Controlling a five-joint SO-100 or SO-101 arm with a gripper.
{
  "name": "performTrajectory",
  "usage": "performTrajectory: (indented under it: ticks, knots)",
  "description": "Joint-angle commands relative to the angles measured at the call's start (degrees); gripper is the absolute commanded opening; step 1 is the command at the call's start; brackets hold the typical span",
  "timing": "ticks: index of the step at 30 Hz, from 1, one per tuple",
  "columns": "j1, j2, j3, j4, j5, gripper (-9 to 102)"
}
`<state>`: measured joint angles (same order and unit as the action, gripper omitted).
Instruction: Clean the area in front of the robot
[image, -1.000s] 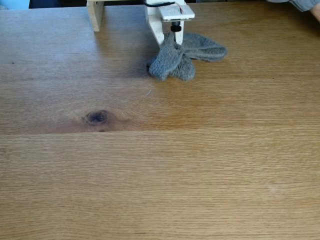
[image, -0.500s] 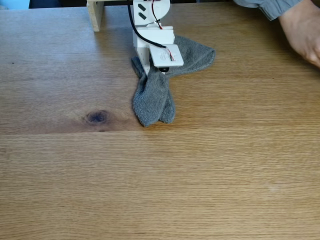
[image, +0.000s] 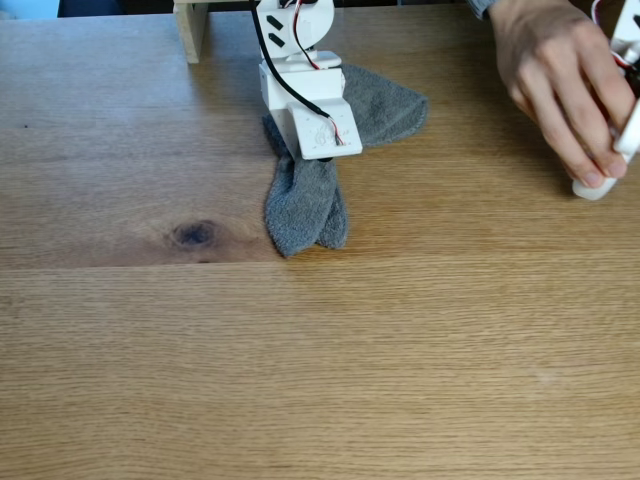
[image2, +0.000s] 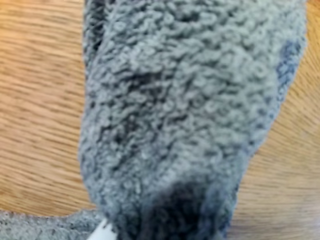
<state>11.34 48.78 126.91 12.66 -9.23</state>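
Fixed view: pincer (image: 318, 152) on cloth (image: 305, 205).

Fixed view: robot arm (image: 300, 85) reaching in from top centre, sitting over cloth (image: 305, 205). Cloth lying on tabletop (image: 320, 360), trailing toward camera. Knot (image: 195, 235) lying left of cloth end. Wooden post (image: 190, 28) standing behind, at top left. Hand (image: 555, 85) resting at top right, well apart from cloth.
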Motion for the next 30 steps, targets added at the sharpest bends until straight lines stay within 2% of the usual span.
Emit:
performTrajectory:
  ticks: [1, 3, 8, 10, 13, 18, 26, 30]
  knots:
    - [17.9, -22.8, -65.6, 0.1, 2.6, 0]
    - [18.8, -18.6, -67.5, 3.7, 5.5, 0]
    - [15.6, 9.7, -67.6, 36.5, 14.5, 0]
    - [12.3, 21.8, -67.6, 43.3, 18.0, 0]
    - [7.3, 30.8, -68.5, 41.1, 19.6, 0]
    - [3.3, 30.0, -67.7, 37.5, 17.3, 0]
    - [6.1, 9.7, -67.6, 51.9, 16.3, 0]
    - [8.3, -5.0, -67.6, 47.5, 14.6, 0]
